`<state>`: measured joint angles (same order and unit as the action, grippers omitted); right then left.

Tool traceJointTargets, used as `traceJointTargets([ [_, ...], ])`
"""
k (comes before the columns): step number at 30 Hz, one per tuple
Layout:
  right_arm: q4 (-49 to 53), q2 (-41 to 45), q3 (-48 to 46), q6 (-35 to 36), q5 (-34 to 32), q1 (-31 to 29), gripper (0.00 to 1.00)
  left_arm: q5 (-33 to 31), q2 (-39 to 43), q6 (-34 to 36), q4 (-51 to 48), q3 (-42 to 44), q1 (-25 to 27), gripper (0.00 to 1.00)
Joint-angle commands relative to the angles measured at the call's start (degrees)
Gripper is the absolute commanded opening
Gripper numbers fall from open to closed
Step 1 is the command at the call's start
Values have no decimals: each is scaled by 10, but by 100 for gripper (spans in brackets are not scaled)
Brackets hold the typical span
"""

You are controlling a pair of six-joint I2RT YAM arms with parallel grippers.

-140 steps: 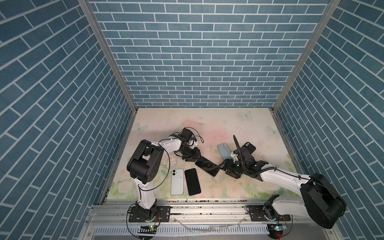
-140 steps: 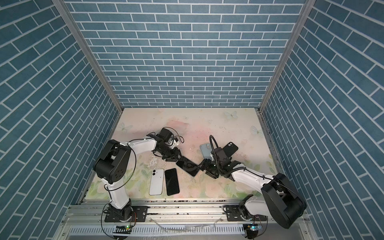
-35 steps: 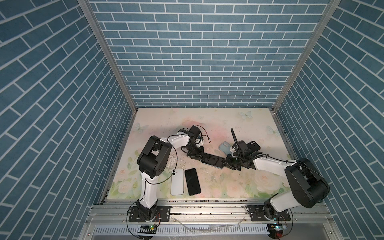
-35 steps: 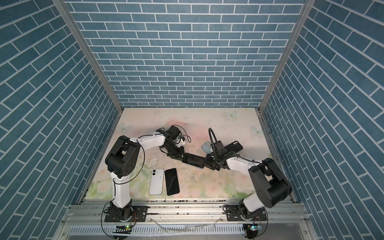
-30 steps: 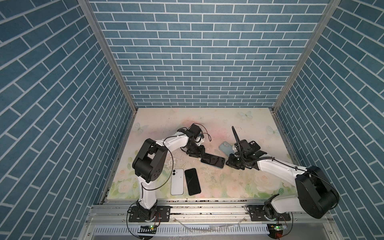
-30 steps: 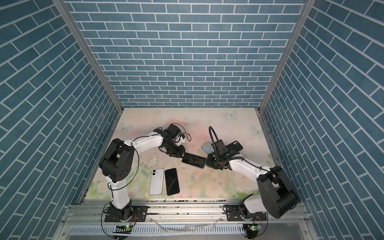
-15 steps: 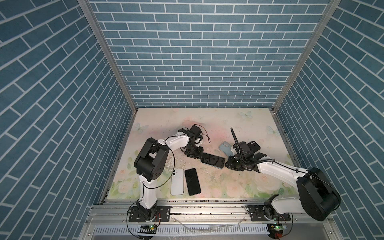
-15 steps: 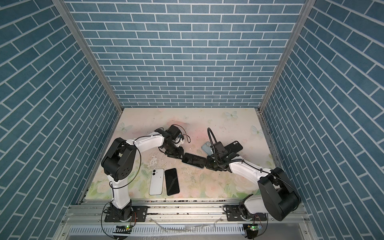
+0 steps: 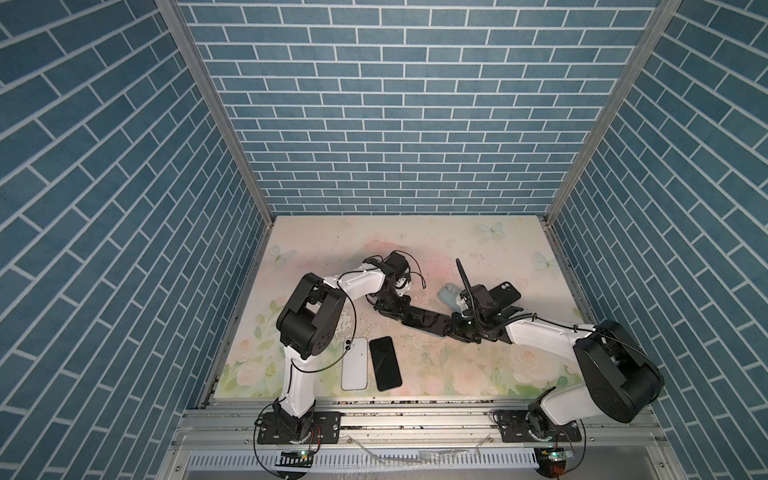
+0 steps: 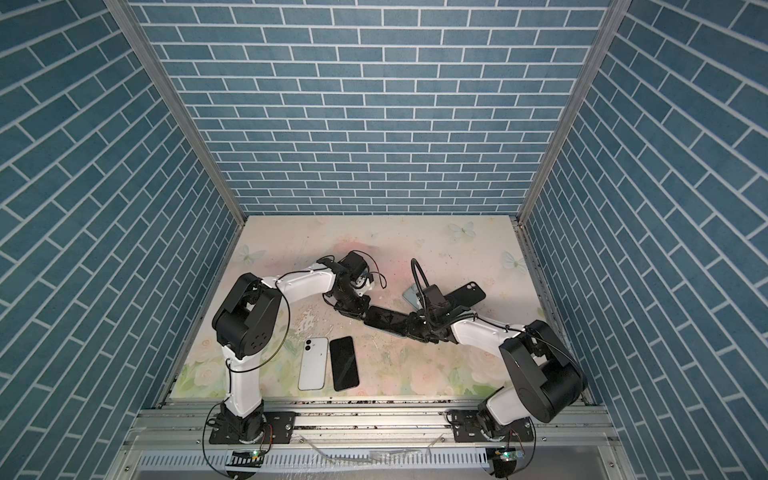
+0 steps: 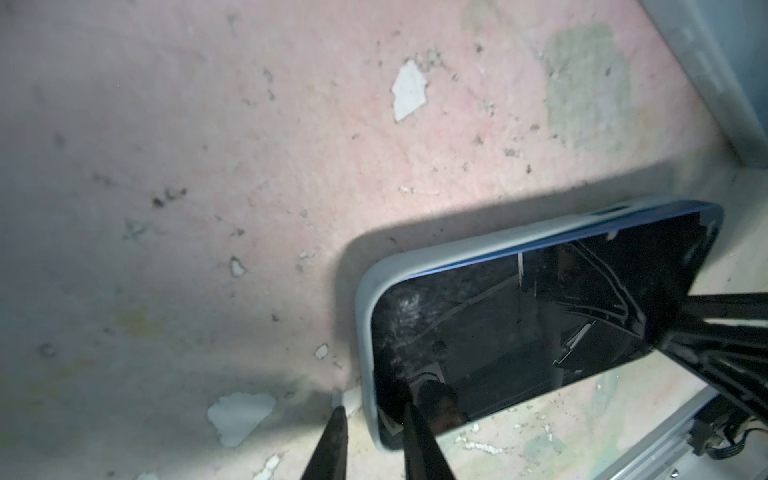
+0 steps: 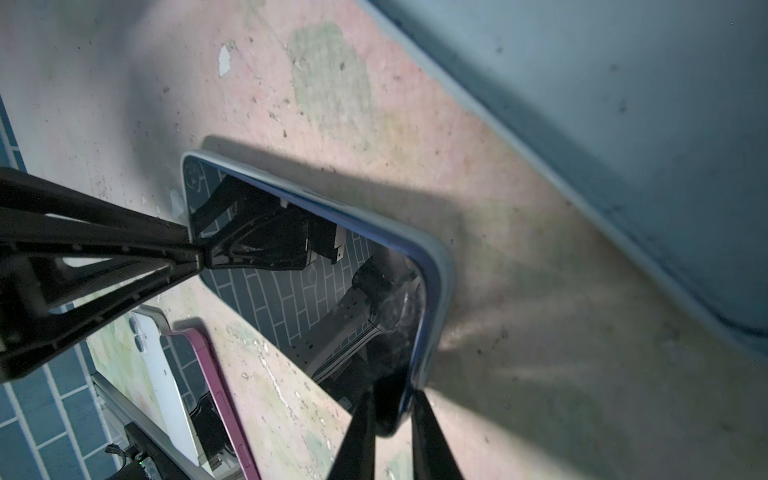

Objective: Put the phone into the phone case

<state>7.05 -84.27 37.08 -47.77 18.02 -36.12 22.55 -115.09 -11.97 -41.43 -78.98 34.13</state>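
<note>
Both arms reach low over table [image 9: 415, 249] centre. Left gripper [image 9: 400, 316] fingers [image 11: 419, 440] pinch one end of blue phone [image 9: 424, 323]; right gripper [image 9: 449, 330] fingers [image 12: 357, 436] clamp opposite end. Phone half-seated in pale phone case [image 11: 363, 316], mid-table.

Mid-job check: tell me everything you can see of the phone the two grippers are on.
The phone is a dark, glossy glass slab with a blue frame, screen up, angled across mid-table. It sits in a pale grey case, but along one long side the blue frame shows above the rim. The left gripper pinches one end, the right gripper the opposite. Its shadow suggests it is lifted off the table.
</note>
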Motion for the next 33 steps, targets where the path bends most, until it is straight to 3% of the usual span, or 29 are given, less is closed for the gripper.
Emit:
traceJointTargets([
  [1, -6, -9, -8, -16, 4, -4, 18, 2, -22, 5, -15, -4, 1, 21],
  [18, -14, -38, -5, -29, 10, -11, 16, 27, -27, -1, -11, -5, 1, 15],
  [33, 11, -60, 15, -26, -11, -37, 7, 42, -29, 0, -15, -10, 2, 15],
])
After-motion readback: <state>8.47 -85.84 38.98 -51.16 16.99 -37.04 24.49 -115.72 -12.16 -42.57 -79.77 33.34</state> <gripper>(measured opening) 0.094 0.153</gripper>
